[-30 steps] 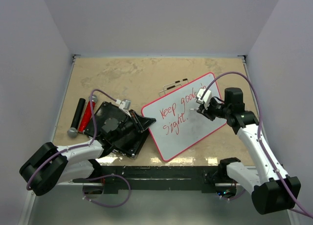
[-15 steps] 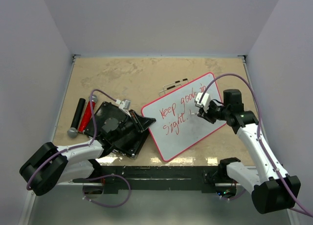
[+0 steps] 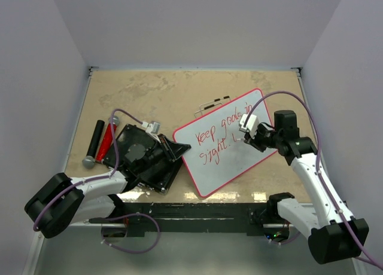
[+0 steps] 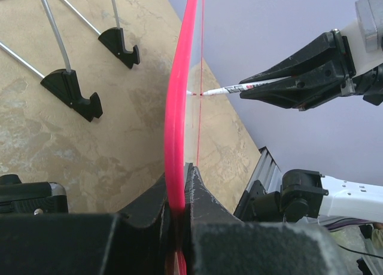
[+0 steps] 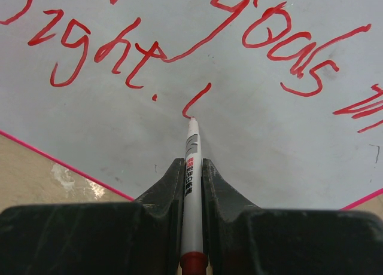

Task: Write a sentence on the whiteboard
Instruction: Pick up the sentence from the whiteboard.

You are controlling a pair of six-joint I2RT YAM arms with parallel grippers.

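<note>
Red-rimmed whiteboard lies askew, bearing an unfinished red sentence.

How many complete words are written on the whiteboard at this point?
4: Keep, goals and in on the upper line of the whiteboard, sight on the lower. A lone stroke at the marker tip starts a fifth. The right gripper may hide more.

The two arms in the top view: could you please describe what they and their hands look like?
Both the left arm and right arm have white links joined by bulky black joints. A thin purple cable loops along each. The left hand and right hand are black with two tapering fingers; a small white block sits behind the right one's.
</note>
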